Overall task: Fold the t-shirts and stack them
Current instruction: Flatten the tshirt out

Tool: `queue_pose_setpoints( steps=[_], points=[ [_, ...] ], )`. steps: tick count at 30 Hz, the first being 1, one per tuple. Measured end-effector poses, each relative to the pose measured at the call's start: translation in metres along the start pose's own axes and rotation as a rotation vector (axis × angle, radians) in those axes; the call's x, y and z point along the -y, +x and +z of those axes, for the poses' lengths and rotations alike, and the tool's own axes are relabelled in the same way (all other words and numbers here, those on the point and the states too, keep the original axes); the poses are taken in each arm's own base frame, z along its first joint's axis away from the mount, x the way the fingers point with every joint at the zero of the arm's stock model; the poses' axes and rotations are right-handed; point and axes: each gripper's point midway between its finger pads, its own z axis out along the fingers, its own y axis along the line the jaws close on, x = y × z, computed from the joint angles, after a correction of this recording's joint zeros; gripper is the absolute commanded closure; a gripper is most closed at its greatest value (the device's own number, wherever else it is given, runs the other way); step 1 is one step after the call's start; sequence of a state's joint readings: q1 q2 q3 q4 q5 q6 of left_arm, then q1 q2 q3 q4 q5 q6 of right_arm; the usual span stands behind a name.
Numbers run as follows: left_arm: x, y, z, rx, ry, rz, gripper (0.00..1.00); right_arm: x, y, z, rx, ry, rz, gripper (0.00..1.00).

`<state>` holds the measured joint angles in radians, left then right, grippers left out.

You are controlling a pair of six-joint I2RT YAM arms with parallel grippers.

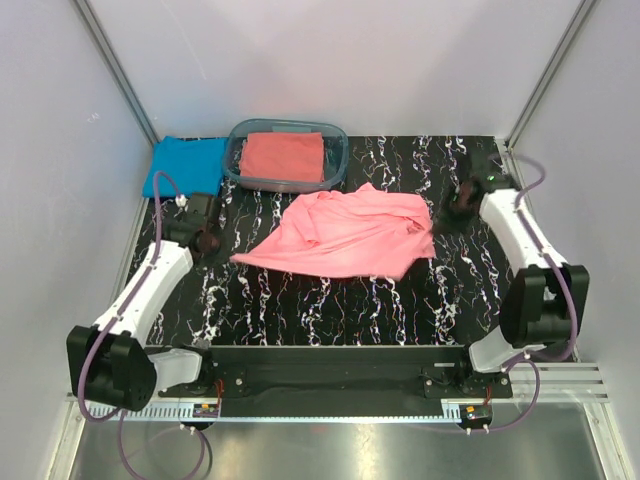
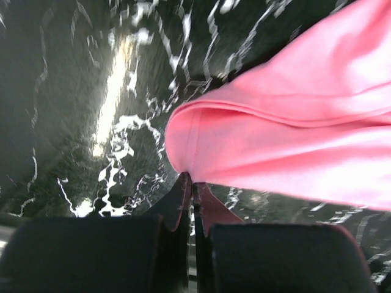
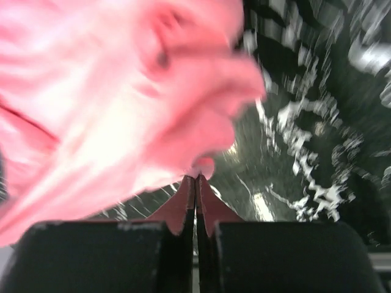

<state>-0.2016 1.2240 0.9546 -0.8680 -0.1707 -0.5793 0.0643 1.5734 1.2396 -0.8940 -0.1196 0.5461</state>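
White walls close off the back and sides, with a slanted aluminium post (image 1: 118, 72) at upper left of the top view and another at upper right. Below them lies a black table (image 1: 330, 300) veined with white like marble, and a bright metal rail (image 1: 330, 412) runs along the bottom edge where the arm bases sit.

At the centre of the tabletop the pink t-shirt (image 1: 350, 232) lies crumpled and spread wide. Near the top edge, left of centre, a clear plastic tub (image 1: 290, 124) holds the folded coral-red t-shirt (image 1: 283, 157). The blue t-shirt (image 1: 185, 165) lies folded just left of the tub.

The left gripper (image 1: 210, 243) sits at the pink shirt's left corner. In its wrist view its fingers (image 2: 177, 201) are pressed together on the folded hem (image 2: 183, 146). The right gripper (image 1: 455, 212) sits at the shirt's right edge, and its fingers (image 3: 211, 204) are likewise closed on a bunched fold of pink cloth. The right wrist view is blurred.
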Motion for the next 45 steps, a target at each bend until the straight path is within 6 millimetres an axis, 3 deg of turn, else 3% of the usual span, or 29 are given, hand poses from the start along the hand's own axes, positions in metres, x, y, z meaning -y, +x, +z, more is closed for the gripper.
queue_pose_setpoints(
  steps=[6, 10, 12, 15, 17, 22, 25, 28, 32, 36, 41, 45],
  points=[
    [0.016, -0.054, -0.047, 0.165, 0.058, -0.019, 1.00, -0.034, -0.113, -0.131, 0.382, -0.104, 0.022, 1.00],
    [0.025, -0.086, -0.084, 0.268, 0.098, -0.040, 1.00, -0.044, -0.152, -0.230, 0.587, -0.182, 0.052, 1.00],
    [0.028, -0.099, -0.106, 0.319, 0.125, -0.054, 1.00, -0.053, -0.158, -0.274, 0.678, -0.234, 0.047, 1.00],
    [0.031, -0.114, -0.139, 0.385, 0.168, -0.074, 1.00, -0.062, -0.151, -0.339, 0.810, -0.316, 0.032, 1.00],
    [0.030, -0.120, -0.162, 0.426, 0.199, -0.087, 1.00, -0.062, -0.139, -0.371, 0.880, -0.358, 0.023, 1.00],
    [0.028, -0.120, -0.208, 0.503, 0.288, -0.107, 1.00, -0.052, -0.097, -0.422, 0.990, -0.423, 0.010, 1.00],
    [0.027, -0.113, -0.220, 0.511, 0.323, -0.115, 1.00, -0.048, -0.080, -0.441, 1.041, -0.452, 0.001, 1.00],
    [0.027, -0.112, -0.220, 0.501, 0.327, -0.126, 1.00, -0.048, -0.076, -0.456, 1.086, -0.477, -0.008, 1.00],
    [0.037, -0.128, -0.219, 0.496, 0.318, -0.128, 1.00, -0.058, -0.099, -0.453, 1.105, -0.486, -0.010, 1.00],
    [0.058, -0.172, -0.229, 0.565, 0.331, -0.112, 1.00, -0.073, -0.140, -0.432, 1.091, -0.479, -0.004, 1.00],
    [0.067, -0.226, -0.243, 0.680, 0.326, -0.117, 1.00, -0.090, -0.192, -0.388, 1.040, -0.460, 0.017, 1.00],
    [0.072, -0.278, -0.257, 0.771, 0.335, -0.151, 1.00, -0.102, -0.218, -0.384, 1.071, -0.486, 0.019, 1.00]
  ],
)
